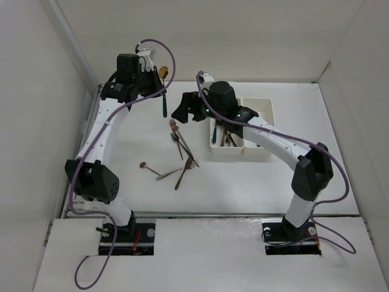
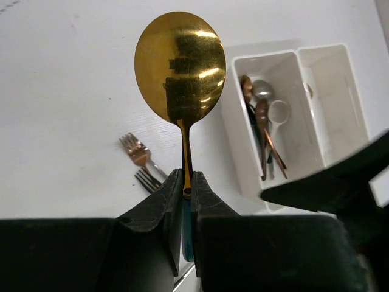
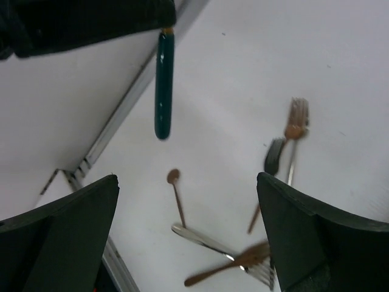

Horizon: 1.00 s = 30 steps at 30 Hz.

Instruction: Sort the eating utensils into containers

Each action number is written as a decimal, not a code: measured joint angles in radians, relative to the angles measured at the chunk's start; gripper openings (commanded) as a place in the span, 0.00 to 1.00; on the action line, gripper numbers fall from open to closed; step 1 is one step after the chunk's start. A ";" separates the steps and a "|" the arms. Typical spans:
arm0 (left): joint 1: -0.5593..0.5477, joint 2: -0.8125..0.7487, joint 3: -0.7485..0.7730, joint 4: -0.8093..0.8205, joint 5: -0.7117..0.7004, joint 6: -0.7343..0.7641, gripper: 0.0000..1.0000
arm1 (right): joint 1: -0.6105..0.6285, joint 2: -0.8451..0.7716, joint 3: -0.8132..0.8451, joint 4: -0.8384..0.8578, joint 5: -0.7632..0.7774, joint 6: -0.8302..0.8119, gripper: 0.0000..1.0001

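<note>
White table [image 1: 243, 182]: left fingers [image 2: 159, 210] pinch gold spoon [image 2: 180, 67] aloft; right fingers [image 3: 67, 225] spread near bins [image 1: 259, 113].

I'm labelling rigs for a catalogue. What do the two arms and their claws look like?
The left arm and right arm have white shells, black joint housings and a loose purple cable each. The left claw and right claw have blocky matte-black fingers. No markings are legible.

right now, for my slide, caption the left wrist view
Left pincer shut on a gold spoon, with the white bins beyond, one compartment holding several utensils
</note>
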 measured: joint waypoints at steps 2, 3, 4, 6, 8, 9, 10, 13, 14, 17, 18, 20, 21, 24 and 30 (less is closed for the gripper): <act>-0.013 -0.017 0.000 0.002 0.009 -0.007 0.00 | 0.000 0.045 0.035 0.044 -0.038 0.023 1.00; -0.019 -0.017 0.000 0.002 0.016 -0.011 0.00 | 0.000 0.062 0.045 0.058 -0.052 0.034 1.00; -0.025 -0.017 -0.003 0.002 0.019 -0.014 0.00 | 0.000 0.074 0.052 0.069 -0.064 0.045 0.99; -0.035 -0.017 -0.013 -0.003 0.027 -0.018 0.00 | 0.000 0.096 0.069 0.082 -0.078 0.061 0.97; -0.043 -0.019 -0.027 -0.002 0.037 -0.024 0.00 | 0.000 0.114 0.084 0.097 -0.090 0.078 0.96; -0.045 -0.019 -0.035 0.000 0.043 -0.029 0.00 | 0.000 0.122 0.090 0.104 -0.095 0.088 0.90; -0.045 -0.021 -0.043 0.002 0.050 -0.032 0.00 | 0.000 0.133 0.096 0.115 -0.098 0.099 0.88; -0.045 -0.022 -0.057 0.008 0.074 -0.047 0.00 | 0.000 0.177 0.130 0.138 -0.113 0.125 0.82; -0.044 -0.022 -0.058 0.010 0.084 -0.053 0.00 | 0.000 0.196 0.145 0.146 -0.121 0.136 0.79; -0.044 -0.023 -0.058 0.021 0.121 -0.068 0.00 | 0.000 0.241 0.157 0.161 -0.147 0.168 0.47; -0.044 -0.023 -0.060 0.025 0.130 -0.070 0.00 | 0.000 0.253 0.158 0.163 -0.156 0.181 0.36; -0.044 -0.027 -0.073 0.035 0.142 -0.073 0.00 | 0.000 0.264 0.156 0.163 -0.162 0.201 0.06; -0.045 -0.029 -0.084 0.042 0.146 -0.073 0.00 | 0.000 0.264 0.154 0.164 -0.164 0.213 0.00; -0.045 -0.036 -0.112 0.055 0.160 -0.072 0.19 | 0.006 0.251 0.127 0.167 -0.135 0.220 0.00; -0.044 -0.042 -0.150 0.043 0.138 -0.024 1.00 | -0.023 0.096 -0.028 0.134 -0.026 0.205 0.00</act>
